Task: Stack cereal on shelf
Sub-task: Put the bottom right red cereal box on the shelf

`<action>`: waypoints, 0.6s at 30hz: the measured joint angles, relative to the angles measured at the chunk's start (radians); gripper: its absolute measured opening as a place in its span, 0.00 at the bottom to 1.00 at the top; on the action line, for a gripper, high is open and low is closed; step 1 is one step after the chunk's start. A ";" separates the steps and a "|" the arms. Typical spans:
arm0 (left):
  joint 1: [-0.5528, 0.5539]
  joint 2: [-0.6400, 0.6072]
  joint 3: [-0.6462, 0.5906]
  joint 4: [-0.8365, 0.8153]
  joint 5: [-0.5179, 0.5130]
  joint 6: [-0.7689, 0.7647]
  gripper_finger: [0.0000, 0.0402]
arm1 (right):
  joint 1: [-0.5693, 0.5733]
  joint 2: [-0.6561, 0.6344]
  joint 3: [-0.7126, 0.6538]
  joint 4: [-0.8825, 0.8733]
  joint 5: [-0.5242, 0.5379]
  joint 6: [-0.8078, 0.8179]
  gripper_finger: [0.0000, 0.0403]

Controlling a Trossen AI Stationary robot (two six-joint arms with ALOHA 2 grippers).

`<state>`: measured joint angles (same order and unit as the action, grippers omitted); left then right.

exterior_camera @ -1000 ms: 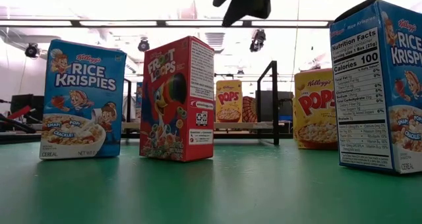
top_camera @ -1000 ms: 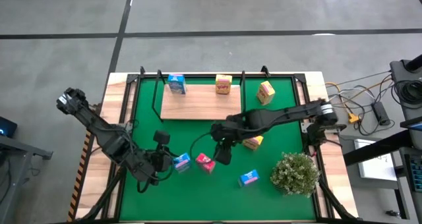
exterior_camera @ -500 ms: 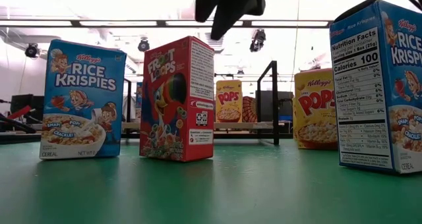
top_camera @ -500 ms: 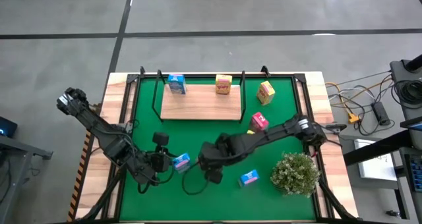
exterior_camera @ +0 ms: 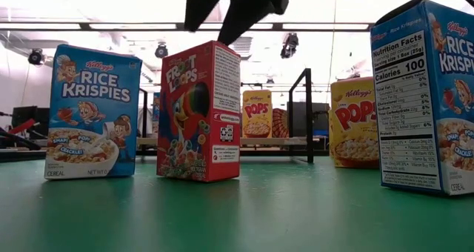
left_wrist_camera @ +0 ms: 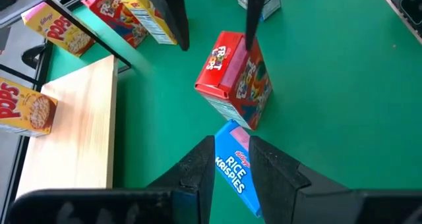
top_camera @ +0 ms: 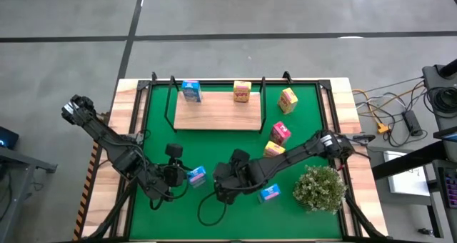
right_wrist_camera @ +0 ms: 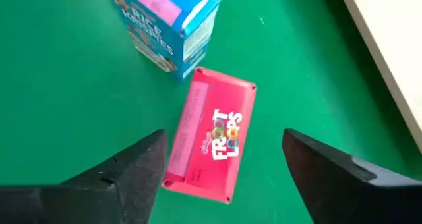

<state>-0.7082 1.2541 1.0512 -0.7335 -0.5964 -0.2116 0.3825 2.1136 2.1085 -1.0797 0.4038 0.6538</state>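
Observation:
A red Froot Loops cereal box (right_wrist_camera: 210,135) stands upright on the green mat. My right gripper (right_wrist_camera: 224,138) hangs open just above it, one finger to each side of its top, also seen in the low view (exterior_camera: 222,18). To its left stands a blue Rice Krispies box (exterior_camera: 92,111). My left gripper (left_wrist_camera: 232,151) hovers above that box with its fingers a little apart and touches nothing. The shelf (top_camera: 218,114), a light-wood board at the far side, carries a blue box (top_camera: 190,91) and a yellow box (top_camera: 242,91).
Other cereal boxes stand on the mat: yellow (top_camera: 288,98), pink (top_camera: 280,132), yellow (top_camera: 274,150) and blue (top_camera: 269,193). A bushy plant (top_camera: 320,188) sits at the near right. Thin black posts (exterior_camera: 306,115) stand at the shelf's ends.
My right gripper has swung toward the table's near left and come down until it hangs over the red box, and its fingers have opened wider. The red box and the blue box beside it have stayed put.

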 joint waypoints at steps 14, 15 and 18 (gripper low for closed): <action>0.000 0.000 0.000 0.000 -0.051 0.011 0.19 | 0.001 0.000 -0.127 0.111 0.017 0.015 0.68; 0.000 0.000 0.000 0.000 -0.051 0.011 0.19 | 0.001 0.000 -0.129 0.112 0.016 0.015 0.66; 0.000 0.001 0.000 0.000 -0.051 0.020 0.19 | 0.001 0.000 -0.130 0.113 0.016 0.012 0.60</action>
<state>-0.7082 1.2547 1.0512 -0.7334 -0.6476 -0.1917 0.3840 2.1136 1.9781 -0.9668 0.4198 0.6654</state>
